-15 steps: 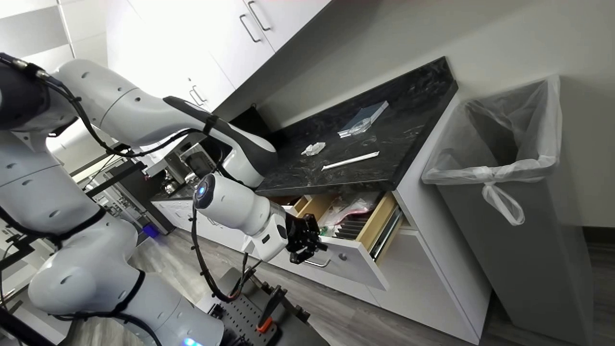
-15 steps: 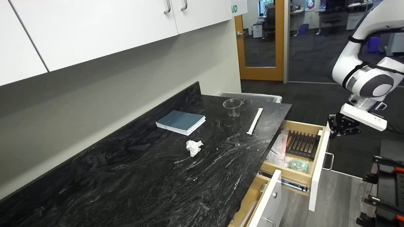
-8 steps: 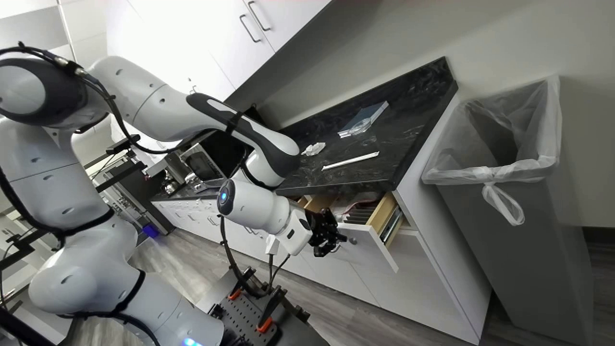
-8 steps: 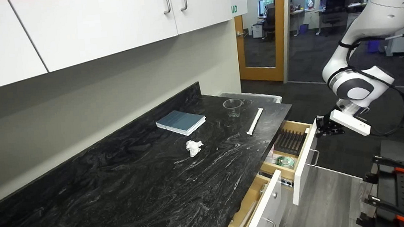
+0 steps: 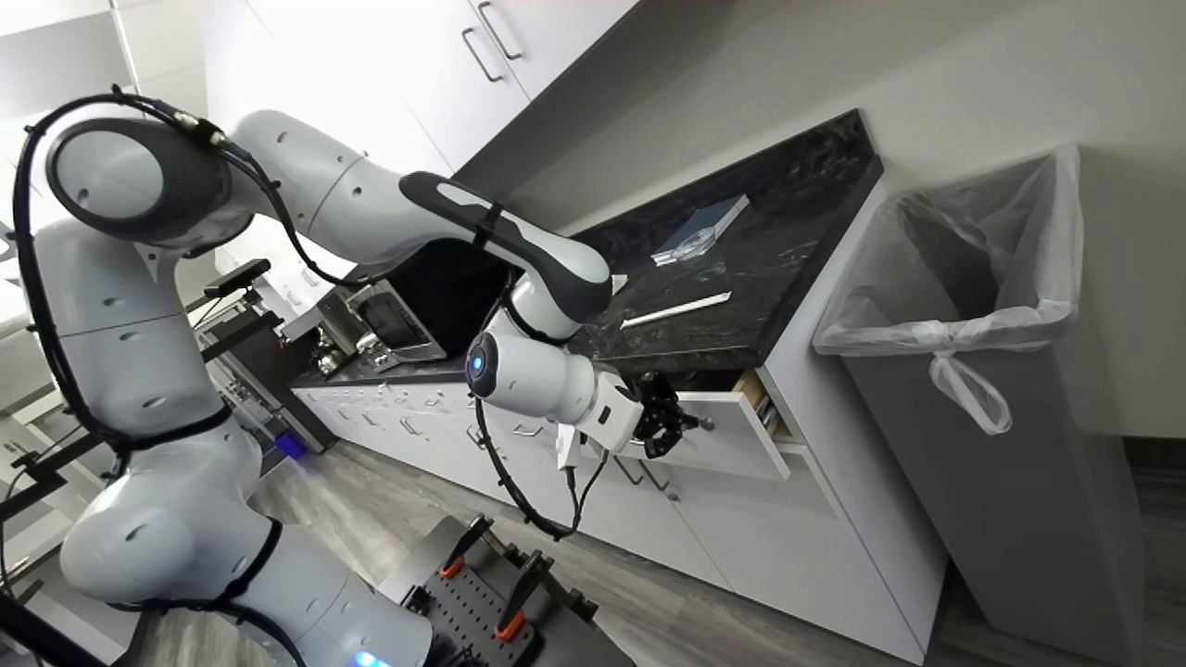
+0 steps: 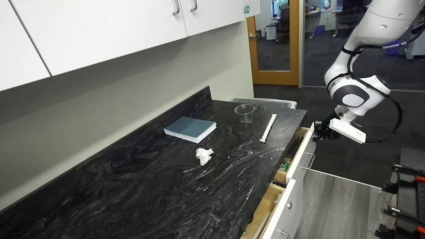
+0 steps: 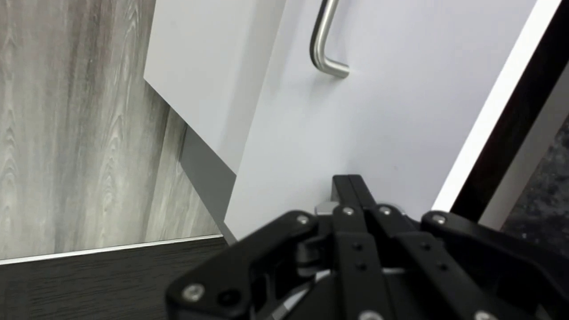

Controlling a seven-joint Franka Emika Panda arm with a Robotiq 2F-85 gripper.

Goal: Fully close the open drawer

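Note:
The drawer has a flat white front panel and light wood sides, and it is partly open. Its front shows in both exterior views (image 5: 746,449) (image 6: 301,157) and fills much of the wrist view (image 7: 391,111). Its inside is mostly hidden under the countertop, with only a strip of wood and some green clutter visible. My gripper shows at the front in both exterior views (image 5: 695,421) (image 6: 317,133). In the wrist view the gripper (image 7: 350,178) is shut with its fingers together and nothing between them. Its tips appear to touch the front panel, beside the metal handle.
A second white drawer (image 6: 287,205) stands open beside it, with wood interior showing. The black countertop (image 6: 146,202) above holds a blue book (image 6: 190,127), a clear cup (image 6: 245,113), a white wrapped straw (image 6: 268,128) and crumpled paper (image 6: 204,155). A tall bin (image 5: 1001,463) stands beside the cabinet.
My shut gripper has moved toward the cabinet, and the drawer has slid inward with it. Much less of the drawer's interior shows now. The second drawer has not moved.

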